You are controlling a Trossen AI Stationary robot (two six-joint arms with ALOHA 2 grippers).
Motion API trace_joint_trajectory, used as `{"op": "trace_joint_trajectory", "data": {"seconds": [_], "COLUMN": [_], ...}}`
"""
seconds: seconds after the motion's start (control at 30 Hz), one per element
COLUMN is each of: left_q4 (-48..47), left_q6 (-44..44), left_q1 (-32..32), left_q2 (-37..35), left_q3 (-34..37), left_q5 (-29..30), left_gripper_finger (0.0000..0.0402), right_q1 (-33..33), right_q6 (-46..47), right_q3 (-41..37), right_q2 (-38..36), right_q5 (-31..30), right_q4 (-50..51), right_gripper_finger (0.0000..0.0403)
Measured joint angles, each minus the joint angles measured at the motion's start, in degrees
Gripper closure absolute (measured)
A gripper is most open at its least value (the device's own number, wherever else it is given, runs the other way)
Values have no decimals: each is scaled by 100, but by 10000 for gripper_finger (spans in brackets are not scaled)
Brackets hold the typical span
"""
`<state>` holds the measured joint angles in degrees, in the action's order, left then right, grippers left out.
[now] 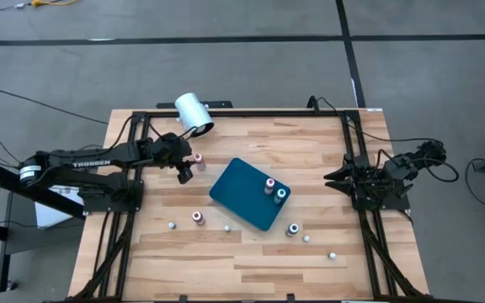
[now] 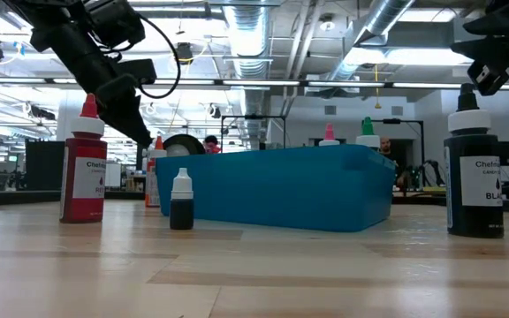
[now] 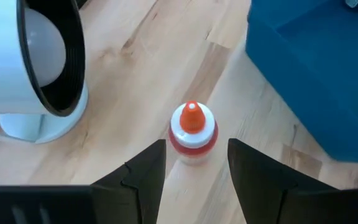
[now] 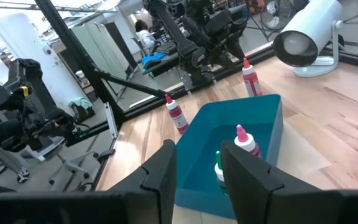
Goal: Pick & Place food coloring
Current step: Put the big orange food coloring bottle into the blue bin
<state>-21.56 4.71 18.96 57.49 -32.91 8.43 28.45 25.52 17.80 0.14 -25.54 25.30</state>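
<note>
My left gripper [image 3: 194, 171] is open, low over the table between the white cylinder and the tray. Its fingers stand on either side of a red-topped food coloring bottle [image 3: 192, 132] without touching it. That bottle [image 1: 199, 158] stands upright on its base on the wood. Two more bottles, one pink-topped [image 1: 269, 184] and one teal-topped [image 1: 281, 194], stand inside the teal tray [image 1: 241, 195]. Several others stand on the table near the tray, among them a red one [image 1: 198, 217] and a dark one [image 1: 293, 229]. My right gripper [image 1: 331, 177] waits open at the table's right side.
The big white cylinder [image 1: 194, 112] lies on its side at the far edge, close to my left gripper, with its open end [image 3: 51, 59] facing it. The tray's corner [image 3: 272, 37] is close on the bottle's other side. The near part of the table holds only small scattered bottles.
</note>
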Motion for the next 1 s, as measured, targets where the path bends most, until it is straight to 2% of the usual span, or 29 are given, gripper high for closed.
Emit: {"op": "trace_joint_trajectory", "data": {"seconds": [0.27, 0.77, 1.0], "left_q4": [8, 299, 807], "left_q6": [53, 53, 52], "left_q1": [0, 4, 4], "left_q2": [28, 847, 852], "left_q3": [-2, -4, -4], "left_q5": [-46, 247, 115], "left_gripper_finger": [236, 236, 236], "right_q1": [0, -2, -2], "right_q6": [0, 1, 2], "right_q3": [0, 2, 0], "right_q2": [0, 0, 0], "right_q5": [-2, -4, -4], "right_q4": [2, -2, -2], "right_gripper_finger": [289, 289, 289]}}
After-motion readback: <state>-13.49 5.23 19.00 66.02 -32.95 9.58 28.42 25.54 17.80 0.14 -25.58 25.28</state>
